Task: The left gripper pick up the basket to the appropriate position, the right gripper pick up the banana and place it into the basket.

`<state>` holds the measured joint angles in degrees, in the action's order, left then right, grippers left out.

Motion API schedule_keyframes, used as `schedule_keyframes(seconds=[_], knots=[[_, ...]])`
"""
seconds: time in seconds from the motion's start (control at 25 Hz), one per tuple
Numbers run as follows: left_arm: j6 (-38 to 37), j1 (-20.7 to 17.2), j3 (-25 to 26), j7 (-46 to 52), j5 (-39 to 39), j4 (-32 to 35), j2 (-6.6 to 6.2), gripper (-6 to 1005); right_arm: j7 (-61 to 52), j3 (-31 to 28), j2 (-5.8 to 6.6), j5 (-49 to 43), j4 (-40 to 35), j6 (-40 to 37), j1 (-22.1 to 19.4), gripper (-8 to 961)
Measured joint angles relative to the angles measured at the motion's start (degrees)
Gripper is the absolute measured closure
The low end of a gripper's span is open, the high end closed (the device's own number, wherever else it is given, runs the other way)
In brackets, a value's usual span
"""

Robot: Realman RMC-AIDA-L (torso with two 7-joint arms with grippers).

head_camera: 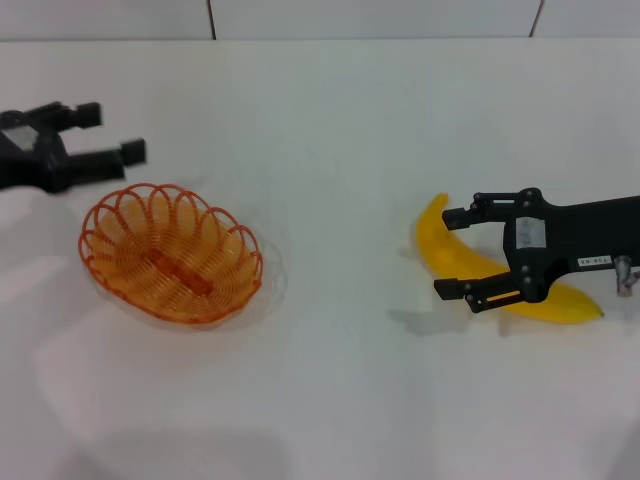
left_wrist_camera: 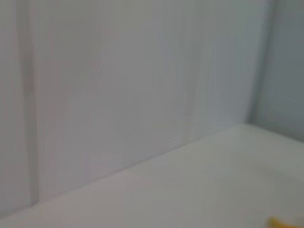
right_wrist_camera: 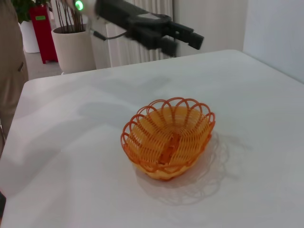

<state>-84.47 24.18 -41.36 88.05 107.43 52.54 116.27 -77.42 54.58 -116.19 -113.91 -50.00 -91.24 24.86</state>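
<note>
Orange oval wire basket [head_camera: 171,253] sat left, empty; left gripper [head_camera: 112,133] hovered open beyond it. Open right gripper [head_camera: 455,252] straddled the smooth yellow plastic banana [head_camera: 447,247] at right. Next: close, lift.

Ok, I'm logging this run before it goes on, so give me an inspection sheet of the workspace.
Surface: white table, bare apart from the job's things.
Job's things: orange wire basket upright and empty; yellow banana lying on the table, apart from it.
Clutter: nothing seen.
Grippers: left gripper open, beside the basket's far left rim, holding nothing; right gripper open, over the banana.
Cables: thin black cable at the left gripper.
Surroundings: potted plant, radiator, person.
</note>
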Motion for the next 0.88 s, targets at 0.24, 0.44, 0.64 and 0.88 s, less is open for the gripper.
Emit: schedule_keyframes(seconds=[0.24,0.44,0.64,0.88], knots=[[4.19,5.49,0.29,18.83,13.68,3.15,-2.5,101,-0.08,0.1,0.0,-0.04,0.0,-0.08,0.14,59],[4.04,9.14,-0.05,23.8,22.89,2.22,-3.55,102,-0.12,0.35,0.0,0.01,0.0,-0.08,0.28,59],[4.12,10.08,-0.36,23.87,28.42,2.65,-1.67,103,-0.63,0.41,0.07,0.02,0.0,-0.08,0.28,59],[4.55,10.67,-0.39,23.77,32.54,2.68,-0.63,104,-0.71,0.45,0.09,0.04,0.0,-0.04,0.28,60]])
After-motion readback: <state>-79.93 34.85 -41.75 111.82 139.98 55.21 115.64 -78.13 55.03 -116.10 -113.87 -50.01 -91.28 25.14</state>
